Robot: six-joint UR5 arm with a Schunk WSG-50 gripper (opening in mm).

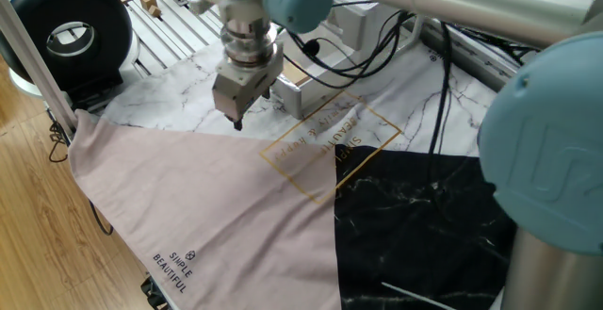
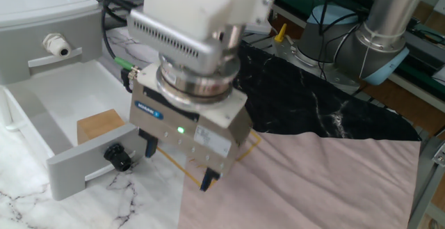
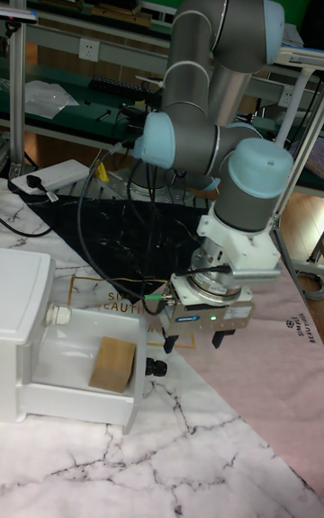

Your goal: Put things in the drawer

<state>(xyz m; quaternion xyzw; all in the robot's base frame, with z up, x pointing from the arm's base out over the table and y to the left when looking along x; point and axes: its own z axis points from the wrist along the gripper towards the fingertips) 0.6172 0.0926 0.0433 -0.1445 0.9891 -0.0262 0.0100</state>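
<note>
The white drawer (image 2: 76, 161) stands pulled open from its white cabinet (image 2: 38, 30), black knob (image 2: 118, 157) on its front. A tan-brown cube (image 2: 99, 126) lies flat inside it, also visible in the tall view as the cube (image 3: 112, 363) in the drawer (image 3: 76, 406). My gripper (image 2: 179, 165) hangs just right of the knob, over the edge of the pink cloth, open and holding nothing. In the first fixed view the gripper (image 1: 235, 122) is left of the drawer (image 1: 306, 86); the arm hides most of the drawer's inside there.
A pink cloth (image 1: 198, 197), a black marble cloth (image 1: 424, 216) and a white marble sheet (image 3: 180, 446) cover the table. A black round device (image 1: 64, 29) sits far left. Cables (image 1: 443, 74) trail behind the drawer, and a metal post (image 1: 33, 51) stands at the left edge.
</note>
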